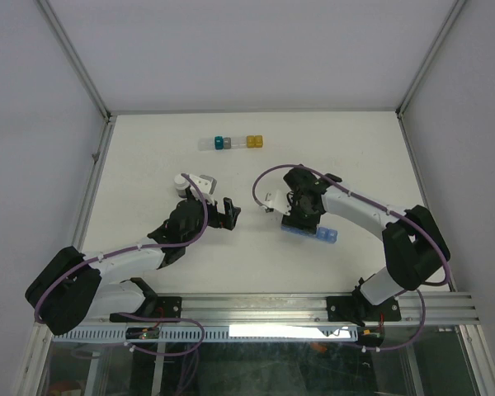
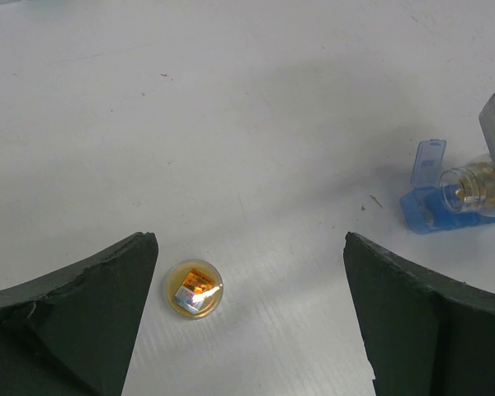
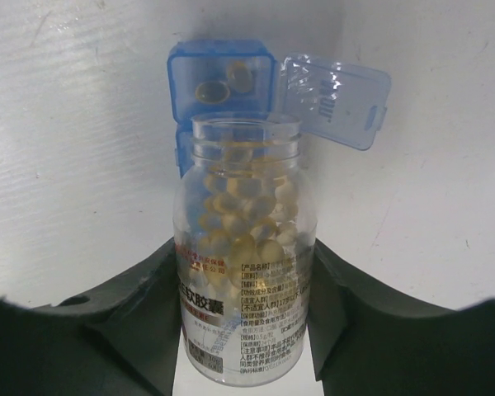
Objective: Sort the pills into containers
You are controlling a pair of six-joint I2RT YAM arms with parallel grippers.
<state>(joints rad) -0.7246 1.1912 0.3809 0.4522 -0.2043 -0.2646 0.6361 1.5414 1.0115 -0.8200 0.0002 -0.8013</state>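
My right gripper (image 3: 243,272) is shut on the clear pill bottle (image 3: 241,322). The bottle is uncapped and full of yellow-tan pills (image 3: 243,214). It is tilted with its mouth at an open compartment of the translucent blue containers strip (image 3: 181,62), where two pills (image 3: 223,82) lie. The compartment's lid (image 3: 334,99) stands open. From above, the strip (image 1: 322,234) lies under the right gripper (image 1: 301,213). My left gripper (image 2: 252,243) is open and empty over bare table. A small round orange disc with a label (image 2: 194,289) lies by its left finger. The bottle (image 2: 478,186) and strip (image 2: 429,210) also show in the left wrist view.
A row of clear, teal, grey and yellow cubes (image 1: 231,143) lies at the back of the white table (image 1: 148,165). Grey walls with metal frame posts close in the table on three sides. The left gripper (image 1: 229,213) sits left of the right gripper.
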